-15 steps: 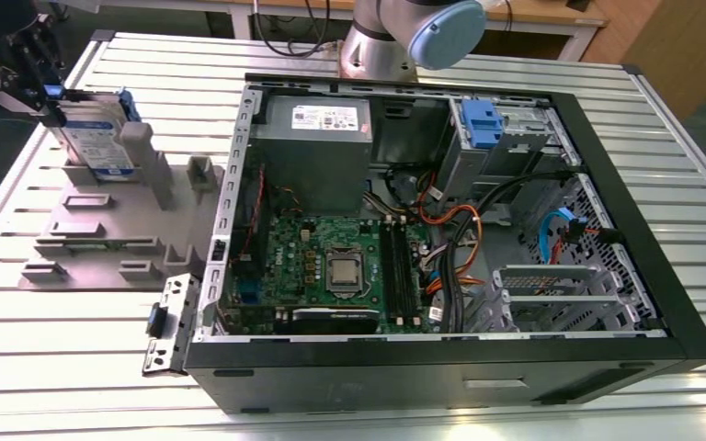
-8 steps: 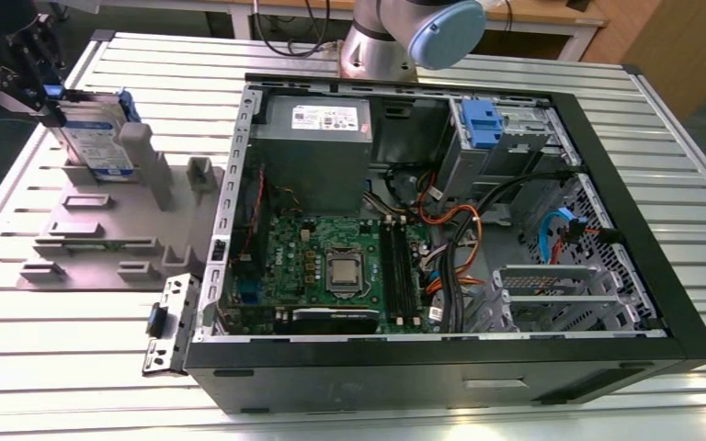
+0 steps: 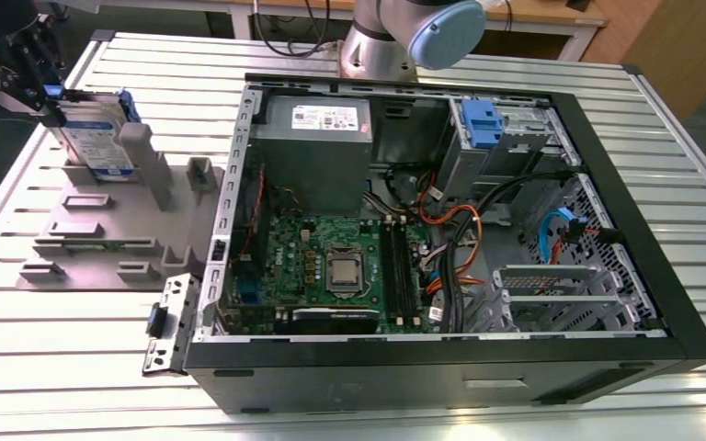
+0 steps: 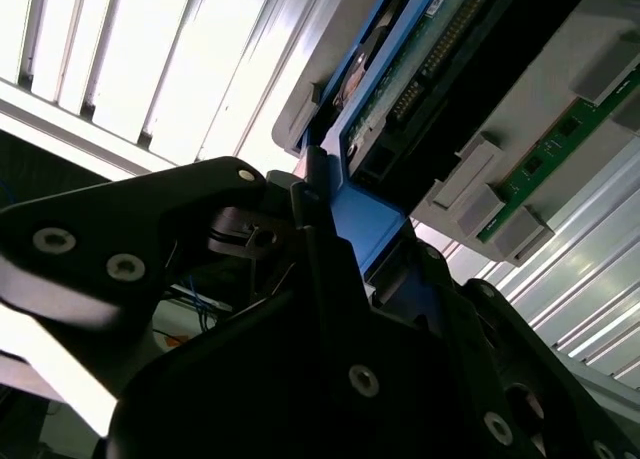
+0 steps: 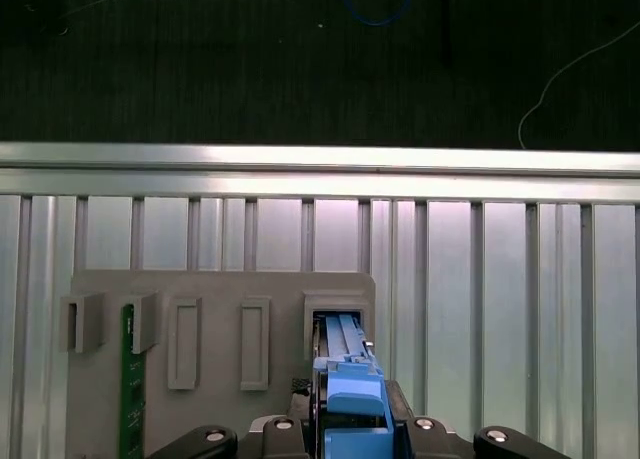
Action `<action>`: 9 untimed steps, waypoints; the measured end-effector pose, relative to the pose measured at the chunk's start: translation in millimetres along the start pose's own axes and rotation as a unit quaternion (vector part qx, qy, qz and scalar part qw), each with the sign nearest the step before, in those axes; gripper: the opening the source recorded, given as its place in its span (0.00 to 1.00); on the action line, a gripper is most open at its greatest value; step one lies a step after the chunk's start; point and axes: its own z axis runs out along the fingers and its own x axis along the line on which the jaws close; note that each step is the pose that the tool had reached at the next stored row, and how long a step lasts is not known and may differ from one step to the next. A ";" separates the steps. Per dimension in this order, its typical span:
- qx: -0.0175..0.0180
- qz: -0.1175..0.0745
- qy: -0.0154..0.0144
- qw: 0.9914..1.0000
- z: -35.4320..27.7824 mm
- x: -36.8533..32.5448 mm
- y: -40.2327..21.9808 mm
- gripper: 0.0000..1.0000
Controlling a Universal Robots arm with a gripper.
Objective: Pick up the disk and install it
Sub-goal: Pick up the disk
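The disk (image 3: 93,140), silver-grey with a white-and-blue label and blue side rails, stands upright at the exterior view's left. Its lower end sits at a slot of the grey holder plate (image 3: 84,241). My gripper (image 3: 54,107) comes in from above and is shut on the disk's blue end tab. In the first wrist view the blue tab (image 5: 355,399) sits between my black fingers (image 5: 420,426), and the disk runs down into the holder slot (image 5: 338,309). In the second wrist view my gripper (image 4: 345,241) clamps the blue tab, and the disk's circuit-board side (image 4: 405,84) shows beyond it.
An open black computer case (image 3: 647,276) lies to the exterior view's right, holding a grey power-supply box (image 3: 316,152), a motherboard (image 3: 328,266), cables and a blue caddy (image 3: 482,124). A green memory stick (image 5: 127,379) stands in the holder. All rest on a slatted metal table (image 3: 71,367).
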 end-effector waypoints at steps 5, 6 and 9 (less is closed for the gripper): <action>0.000 0.000 0.000 1.000 -0.9 0.0 0.0 0.36; 0.000 0.000 0.000 1.000 -1.6 0.0 0.0 0.36; 0.000 0.000 0.000 1.000 -4.1 -0.1 0.1 0.36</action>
